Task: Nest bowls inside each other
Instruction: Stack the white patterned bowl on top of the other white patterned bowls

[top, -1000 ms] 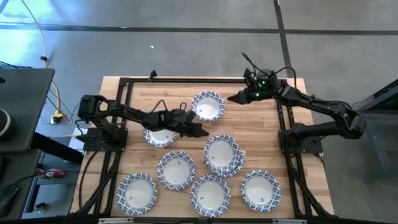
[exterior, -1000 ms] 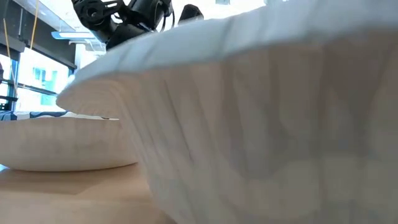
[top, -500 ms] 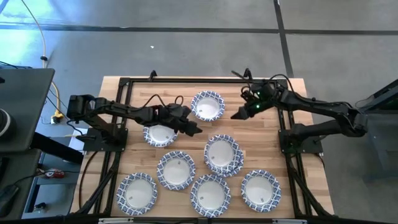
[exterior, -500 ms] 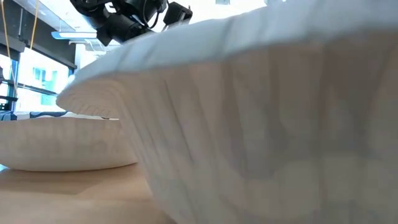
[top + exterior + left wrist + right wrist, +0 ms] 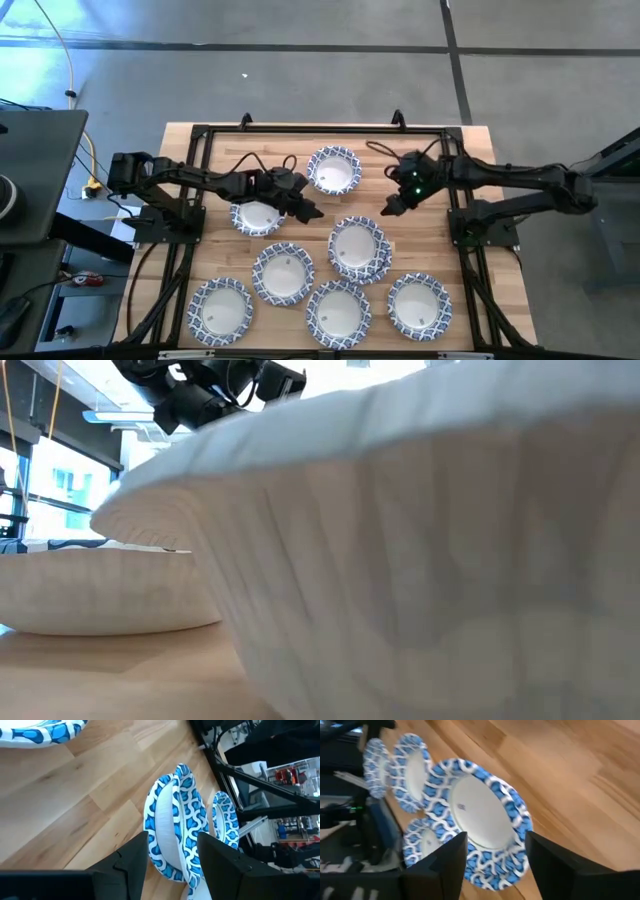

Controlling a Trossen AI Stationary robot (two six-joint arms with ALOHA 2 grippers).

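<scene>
A pale wooden worktop (image 5: 425,245) with fine grain, set in a black frame (image 5: 300,128), stands on a grey floor (image 5: 300,80).

The left hand (image 5: 310,210) hangs low over the middle of the worktop. Its dark fingers (image 5: 131,856) stand apart and grip nothing; bare wood shows between them. The right hand (image 5: 388,208) faces it from the other side, also spread and empty, touching no bowl.

The bowls (image 5: 283,273) are round and shallow, plain white inside, with a wide rim of blue-and-white scrollwork. Three lie singly along the near edge: one at the left (image 5: 220,308), one in the middle (image 5: 338,310), one at the right (image 5: 420,305). Behind them, one lies alone. Just beside it is a stack (image 5: 358,247) of two, the upper bowl set a little off centre so the lower rim peeks out. Both hands point toward this stack, which lies between them and slightly nearer. Another bowl (image 5: 258,215) lies partly under the left arm. The farthest bowl (image 5: 335,170) sits alone near the back rail.

From worktop height, one bowl's outside (image 5: 430,560) shows pale, matte and ribbed.
</scene>
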